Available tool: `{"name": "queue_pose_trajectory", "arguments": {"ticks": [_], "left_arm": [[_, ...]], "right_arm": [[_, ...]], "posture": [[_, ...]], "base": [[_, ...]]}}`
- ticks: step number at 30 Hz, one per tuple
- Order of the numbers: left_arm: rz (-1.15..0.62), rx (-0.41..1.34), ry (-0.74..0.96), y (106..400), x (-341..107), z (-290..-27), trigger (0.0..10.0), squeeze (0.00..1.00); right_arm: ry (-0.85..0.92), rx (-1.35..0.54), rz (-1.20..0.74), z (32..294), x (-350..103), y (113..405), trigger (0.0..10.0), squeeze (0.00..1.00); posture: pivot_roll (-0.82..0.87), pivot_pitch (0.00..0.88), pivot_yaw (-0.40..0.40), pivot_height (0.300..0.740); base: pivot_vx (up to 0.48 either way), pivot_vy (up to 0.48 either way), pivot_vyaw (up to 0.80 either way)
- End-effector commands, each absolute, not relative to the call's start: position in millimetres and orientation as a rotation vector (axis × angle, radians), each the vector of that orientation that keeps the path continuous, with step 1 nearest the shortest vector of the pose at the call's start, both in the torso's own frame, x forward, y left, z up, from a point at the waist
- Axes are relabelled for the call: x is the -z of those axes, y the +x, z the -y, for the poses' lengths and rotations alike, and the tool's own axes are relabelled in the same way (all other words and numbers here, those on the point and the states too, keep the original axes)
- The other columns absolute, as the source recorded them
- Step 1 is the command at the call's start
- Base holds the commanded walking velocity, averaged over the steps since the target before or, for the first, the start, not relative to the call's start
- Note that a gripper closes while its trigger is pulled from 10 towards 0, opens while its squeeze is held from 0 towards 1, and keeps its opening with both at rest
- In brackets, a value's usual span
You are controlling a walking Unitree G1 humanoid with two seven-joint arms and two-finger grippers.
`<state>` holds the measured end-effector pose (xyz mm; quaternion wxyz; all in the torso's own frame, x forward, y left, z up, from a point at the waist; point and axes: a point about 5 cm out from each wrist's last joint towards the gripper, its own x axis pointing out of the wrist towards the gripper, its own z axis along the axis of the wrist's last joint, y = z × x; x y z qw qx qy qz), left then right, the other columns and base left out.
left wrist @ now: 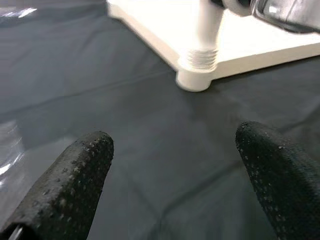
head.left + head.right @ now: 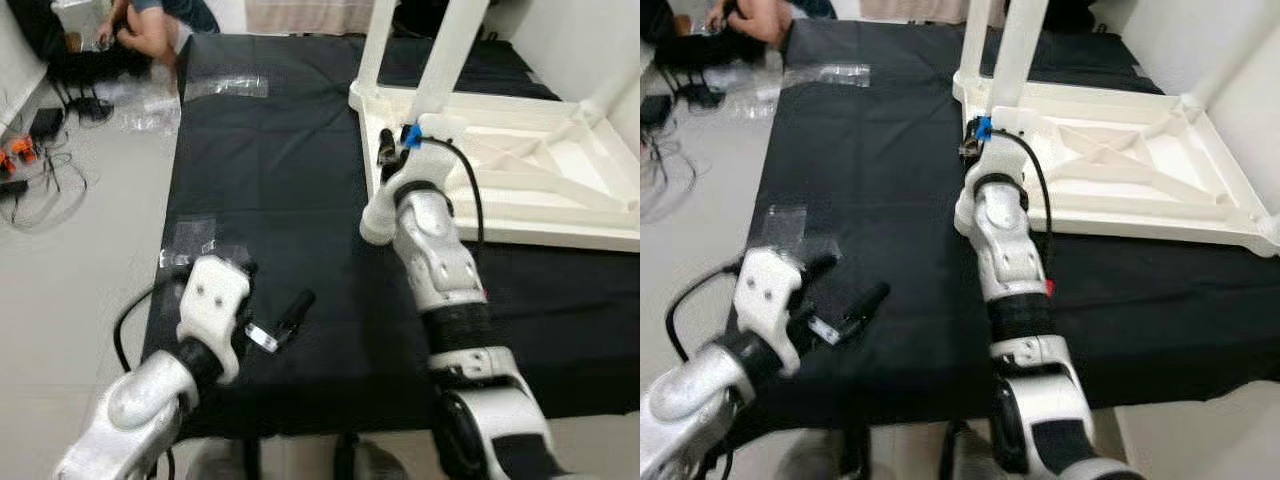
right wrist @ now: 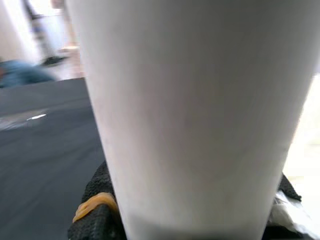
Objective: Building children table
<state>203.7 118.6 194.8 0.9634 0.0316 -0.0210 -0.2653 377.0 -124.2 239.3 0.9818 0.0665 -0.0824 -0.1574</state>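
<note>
A white children's table top (image 2: 520,170) lies upside down on the black cloth (image 2: 270,180), at the right. Two white legs stand up from its left side, one (image 2: 375,45) at the far-left corner and one (image 2: 445,60) at the near-left corner. My right gripper (image 2: 395,140) is at the foot of that second leg. In the right wrist view the leg (image 3: 200,100) sits between the black fingers (image 3: 97,210), gripped. My left gripper (image 2: 290,315) hovers open over the cloth at the front left, nothing between its fingertips (image 1: 75,170). A screwed-in leg (image 1: 207,25) shows ahead of it.
Strips of clear tape lie on the cloth at the far left (image 2: 225,87) and near my left arm (image 2: 190,240). A person (image 2: 150,25) crouches on the floor beyond the cloth's far-left corner. Cables (image 2: 40,170) trail over the grey floor on the left.
</note>
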Motion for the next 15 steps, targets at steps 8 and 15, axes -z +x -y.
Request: {"name": "queue_pose_trajectory", "arguments": {"ticks": [8, 15], "left_arm": [[0.029, 0.538, 0.065, 203.3, -192.2, -118.2, 10.0, 0.00], [0.029, 0.541, 0.069, 203.2, -192.2, -117.9, 10.0, 0.00]], "right_arm": [[0.145, 0.818, -0.048, 135.9, -200.3, 365.2, 10.0, 0.00], [0.179, 0.992, -0.074, 135.0, -198.6, 361.3, 10.0, 0.00]], "posture": [[0.11, 0.244, -0.077, 0.740], [0.12, 0.244, -0.076, 0.740]], "base": [[0.000, 0.000, 0.00], [0.000, 0.000, 0.00]]}}
